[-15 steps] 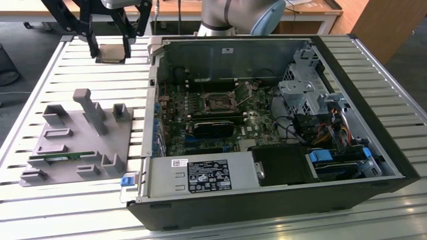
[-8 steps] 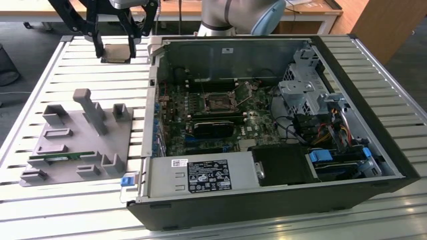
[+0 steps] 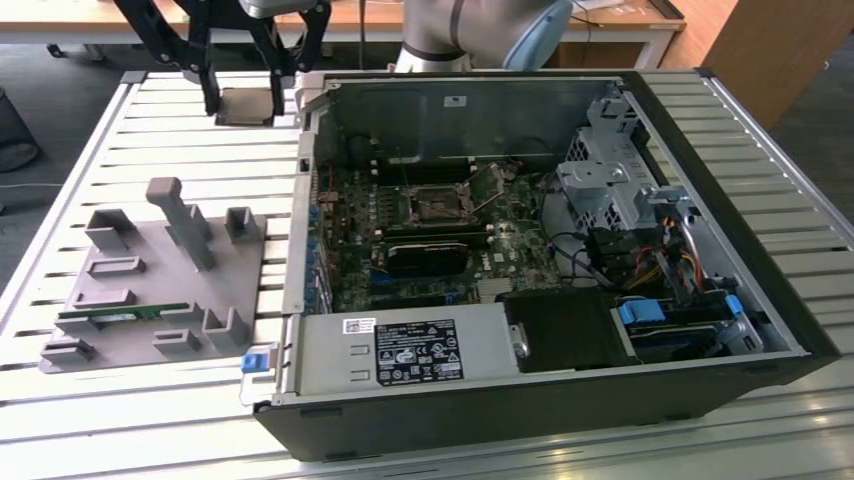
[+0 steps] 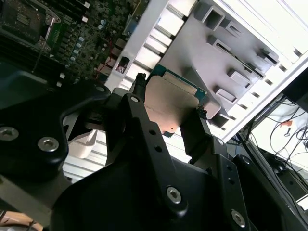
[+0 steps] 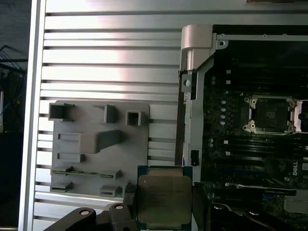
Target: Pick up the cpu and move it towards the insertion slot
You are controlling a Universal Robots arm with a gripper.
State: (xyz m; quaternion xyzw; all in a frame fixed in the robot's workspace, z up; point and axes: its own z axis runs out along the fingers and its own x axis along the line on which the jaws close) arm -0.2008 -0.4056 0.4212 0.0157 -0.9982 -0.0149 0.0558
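While the black two-fingered gripper clamps the flat square silvery cpu at the exterior view's upper left, pickup looks done. Its carry to the metal-framed, dark-centred insertion slot at frame centre remains unfinished.

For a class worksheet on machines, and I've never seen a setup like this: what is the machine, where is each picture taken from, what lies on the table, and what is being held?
It is a single robot arm with a gripper, a two-fingered clamp. The exterior view looks down on a slatted table from off the arm; both wrist views ride near the gripper. On the table sit an open computer case and a grey plastic tray. The gripper holds the cpu, a flat silvery chip, by its edges above the table beside the case. The insertion slot is the square socket on the circuit board inside.
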